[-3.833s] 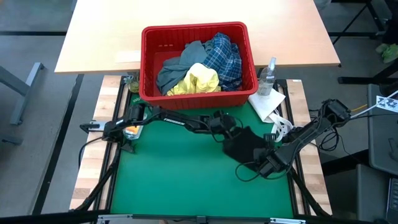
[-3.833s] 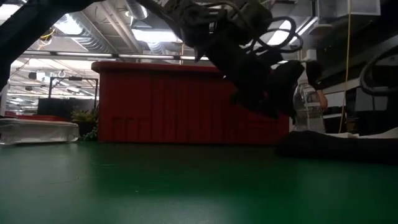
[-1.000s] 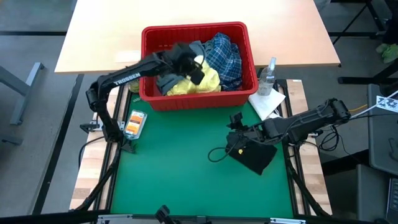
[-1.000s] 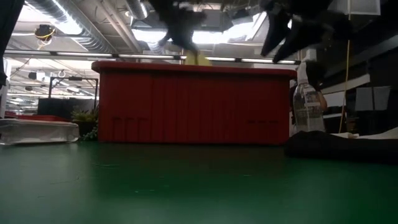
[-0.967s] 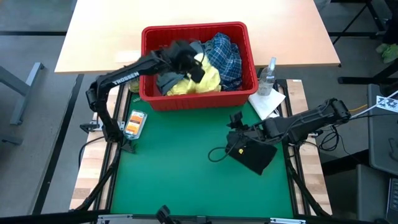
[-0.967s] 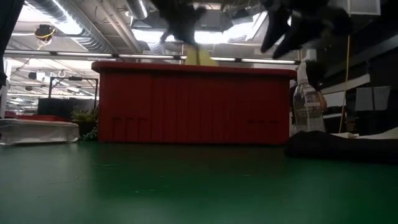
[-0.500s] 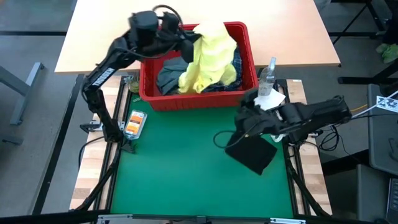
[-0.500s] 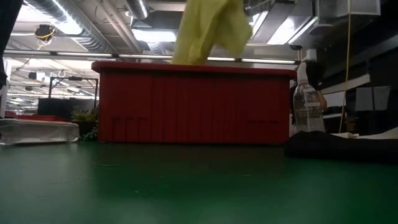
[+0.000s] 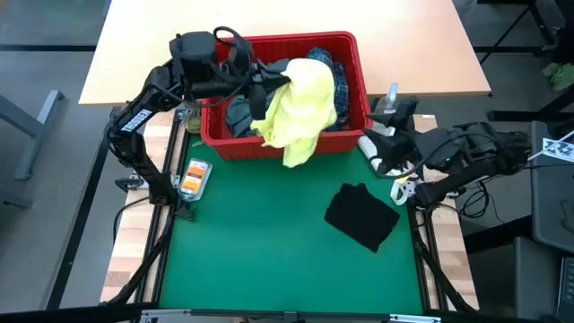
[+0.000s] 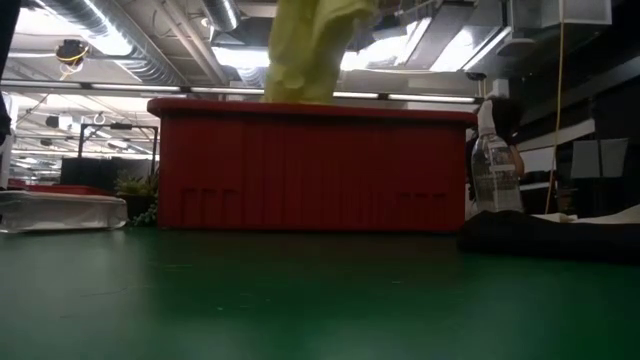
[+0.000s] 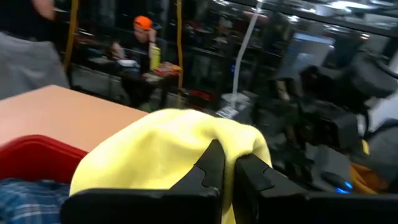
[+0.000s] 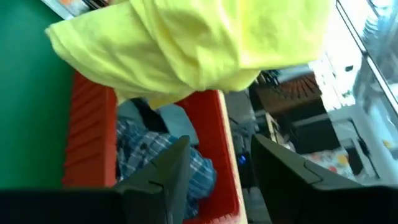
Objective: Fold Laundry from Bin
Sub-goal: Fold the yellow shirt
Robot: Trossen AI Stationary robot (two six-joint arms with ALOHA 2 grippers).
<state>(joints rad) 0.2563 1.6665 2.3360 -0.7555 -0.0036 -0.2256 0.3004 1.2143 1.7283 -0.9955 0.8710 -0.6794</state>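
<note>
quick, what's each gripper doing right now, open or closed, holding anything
Left gripper: shut on the yellow garment, lifted over the red bin.
Right gripper: open, holding nothing.

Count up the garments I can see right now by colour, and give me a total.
Yellow: 1, the yellow garment, lifted over the red bin by the left gripper
Blue-white plaid: 1, the plaid shirt, in the bin
Grey-blue: 1, the grey-blue garment, in the bin
Dark navy: 1, the dark garment, on the green mat
Total: 4

One red bin point(image 9: 350, 115), four garments: yellow one point(image 9: 300, 108), plaid shirt point(image 9: 342, 87), grey-blue one point(image 9: 239, 113), dark navy one point(image 9: 360, 216), one spray bottle point(image 9: 392, 97), two robot arms
</note>
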